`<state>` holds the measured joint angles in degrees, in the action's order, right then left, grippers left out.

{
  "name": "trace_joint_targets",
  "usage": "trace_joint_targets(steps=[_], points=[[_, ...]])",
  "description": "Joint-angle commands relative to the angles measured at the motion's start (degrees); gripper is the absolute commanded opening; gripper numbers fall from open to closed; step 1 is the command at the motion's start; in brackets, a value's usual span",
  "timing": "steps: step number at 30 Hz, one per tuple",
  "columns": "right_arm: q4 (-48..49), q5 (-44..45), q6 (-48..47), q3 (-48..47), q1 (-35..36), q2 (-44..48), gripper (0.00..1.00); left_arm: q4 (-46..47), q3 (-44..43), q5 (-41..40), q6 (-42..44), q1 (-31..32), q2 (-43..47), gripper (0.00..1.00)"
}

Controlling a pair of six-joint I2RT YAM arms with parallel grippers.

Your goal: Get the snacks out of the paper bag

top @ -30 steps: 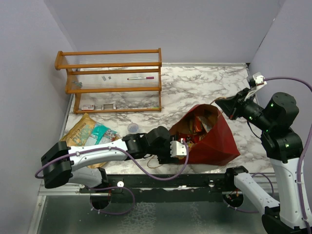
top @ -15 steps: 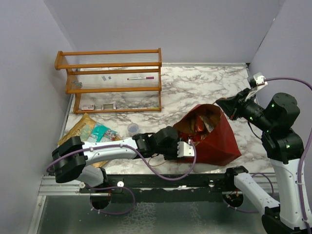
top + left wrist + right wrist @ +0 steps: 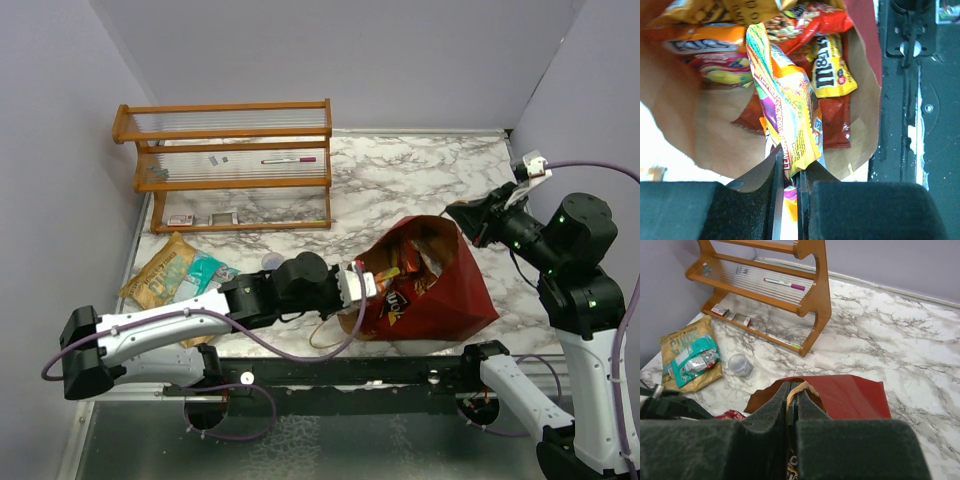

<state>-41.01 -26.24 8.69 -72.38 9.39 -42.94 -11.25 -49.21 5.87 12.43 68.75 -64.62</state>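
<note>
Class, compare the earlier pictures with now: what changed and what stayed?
The left gripper pushed into the paper bag, shut its jaws on a yellow-orange packet and drew back leftward. The right gripper still pinches the bag's handle; the packets already out have not moved.

Snacks (image 3: 790, 115) in paper bag (image 3: 455, 295); packets (image 3: 178, 275) left of it; rack (image 3: 225, 160) behind.

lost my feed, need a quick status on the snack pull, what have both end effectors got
Left end effector shut on multicolour packet at paper bag mouth. Right end effector shut on bag handle, holding it open. More snacks behind; nothing blocking.
</note>
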Motion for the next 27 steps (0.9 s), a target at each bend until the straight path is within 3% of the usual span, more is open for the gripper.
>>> trace_joint_targets(steps=[1,6,11,20,23,27], points=[[3.0,1.5,-0.7,-1.9,0.1,1.3,0.02,-4.6,-4.9,-10.5,-7.4,0.4,6.9,0.00],[3.5,1.9,-0.3,-1.2,0.1,1.5,0.02,-8.6,-7.8,-18.5,-13.4,0.4,14.8,0.00],[3.9,2.4,-0.3,-0.4,0.1,1.6,0.02,-14.7,-9.7,-33.8,-19.3,0.4,20.2,0.00],[4.5,2.1,-0.3,0.0,0.1,1.5,0.02,-28.0,-13.6,-58.0,-23.4,0.4,21.1,0.00],[4.5,2.2,-0.3,0.0,0.1,1.6,0.02,-28.7,-12.1,-62.1,-23.5,0.3,21.3,0.00],[4.5,2.1,-0.1,0.2,0.1,1.6,0.02,-21.5,-6.2,-63.5,-17.4,0.1,23.5,0.00]])
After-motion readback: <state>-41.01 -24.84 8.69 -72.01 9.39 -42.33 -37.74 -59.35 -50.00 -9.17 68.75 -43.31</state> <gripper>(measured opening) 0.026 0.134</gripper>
